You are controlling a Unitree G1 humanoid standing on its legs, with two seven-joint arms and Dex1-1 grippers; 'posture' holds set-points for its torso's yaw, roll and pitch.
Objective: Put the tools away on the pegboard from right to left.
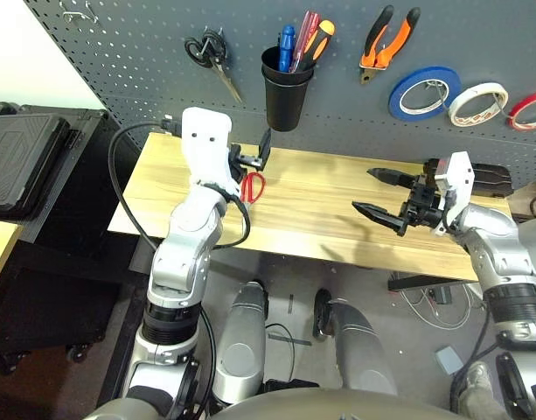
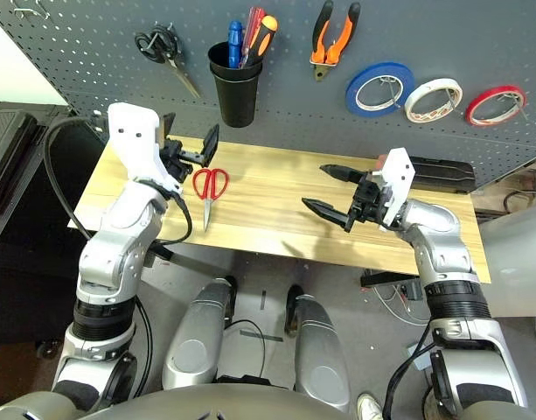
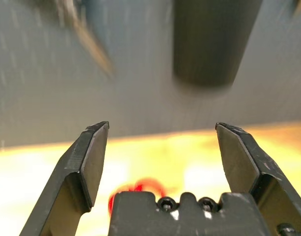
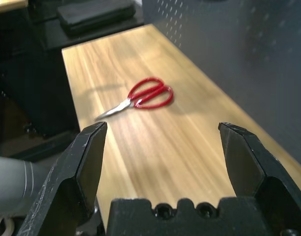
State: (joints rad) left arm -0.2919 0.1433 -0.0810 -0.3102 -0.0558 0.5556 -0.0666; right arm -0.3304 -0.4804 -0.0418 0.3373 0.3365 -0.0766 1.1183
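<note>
Red-handled scissors [image 2: 207,187] flat on the wooden worktop [image 2: 276,210] at its left end, blades pointing to the near edge. Left tool [image 2: 188,149] hovers well above and beside the handles, fingers spread, nothing held. Right tool [image 2: 330,191] over the worktop's right part, well apart from the scissors, fingers spread, empty. On the pegboard [image 2: 93,52]: pliers [image 2: 333,37], whitish tape roll [image 2: 433,99], and the screwdrivers [image 2: 257,37] in the black cup [image 2: 234,86].
</note>
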